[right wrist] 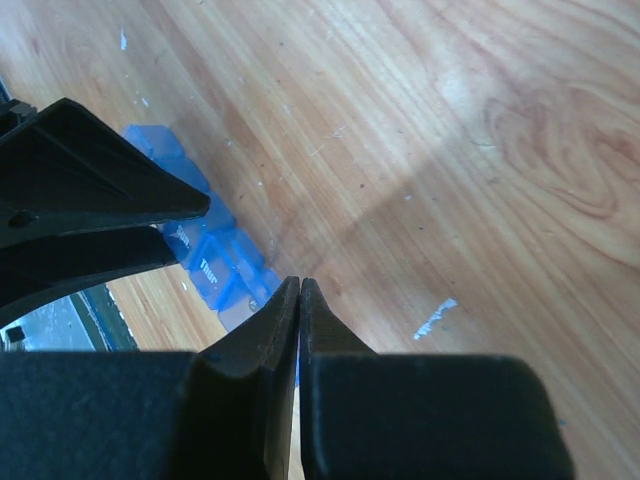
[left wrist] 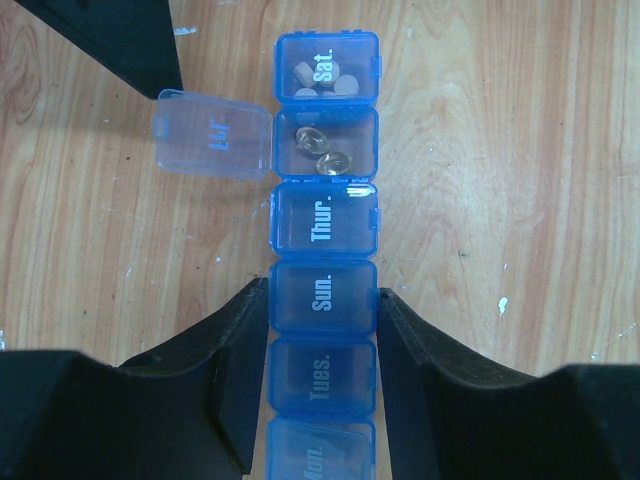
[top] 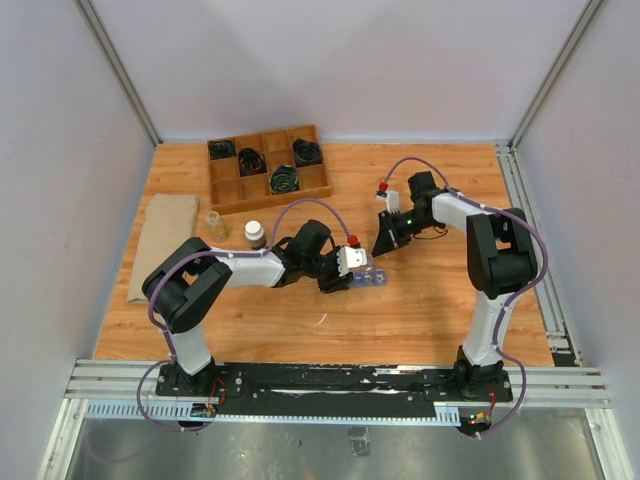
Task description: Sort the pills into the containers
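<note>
Left gripper (left wrist: 322,300) clamps the translucent blue pill-organizer strip (left wrist: 324,225), oval amber pills (left wrist: 322,150) beyond its fingertips; right gripper (right wrist: 300,288) is pinched closed.

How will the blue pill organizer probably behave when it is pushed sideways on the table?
The pill organizer looks like rigid plastic, so it would probably slide as one piece on the wooden table. Its open lid seems thin and may flex or snag. The loose pills could spill.

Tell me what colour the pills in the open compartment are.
Translucent amber; pills in the pill organizer show best in left wrist view.
</note>
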Robot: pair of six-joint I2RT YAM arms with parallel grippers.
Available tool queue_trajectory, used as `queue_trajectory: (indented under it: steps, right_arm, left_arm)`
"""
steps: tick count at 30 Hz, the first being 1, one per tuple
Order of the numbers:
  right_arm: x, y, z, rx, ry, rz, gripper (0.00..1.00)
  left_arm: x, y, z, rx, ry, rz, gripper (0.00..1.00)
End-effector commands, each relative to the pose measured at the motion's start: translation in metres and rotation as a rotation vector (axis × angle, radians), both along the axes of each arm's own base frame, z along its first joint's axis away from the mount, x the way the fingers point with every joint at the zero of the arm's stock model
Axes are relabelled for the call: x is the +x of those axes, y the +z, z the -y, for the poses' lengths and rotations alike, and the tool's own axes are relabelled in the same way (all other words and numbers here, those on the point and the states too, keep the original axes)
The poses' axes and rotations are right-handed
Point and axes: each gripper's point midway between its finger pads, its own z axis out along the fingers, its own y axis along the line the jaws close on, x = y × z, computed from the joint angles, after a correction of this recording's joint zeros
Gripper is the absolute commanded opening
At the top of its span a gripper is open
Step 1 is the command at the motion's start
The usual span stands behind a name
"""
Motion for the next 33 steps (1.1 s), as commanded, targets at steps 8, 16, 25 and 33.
queue_trajectory:
  steps: [8,16,25,33]
  right_arm:
    - [-0.019,0.011,-0.02,0.083,0.104,-0.03,0.03]
    - [-0.037,0.032,-0.021,0.138,0.185,0.005,0.03]
    - [-0.061,0.03,-0.024,0.075,0.267,0.022,0.02]
    - [-0.068,0.005,-0.014,-0.046,0.243,-0.018,0.01]
  left_arm:
    - [-0.004,-0.008,-0.002,0.011,-0.005,-0.054,0.35]
    - [-0.003,-0.01,-0.002,0.007,0.002,-0.079,0.34]
    - [-0.003,-0.01,-0.003,0.004,0.017,-0.093,0.34]
    - [-0.003,-0.01,-0.003,0.0,0.022,-0.096,0.34]
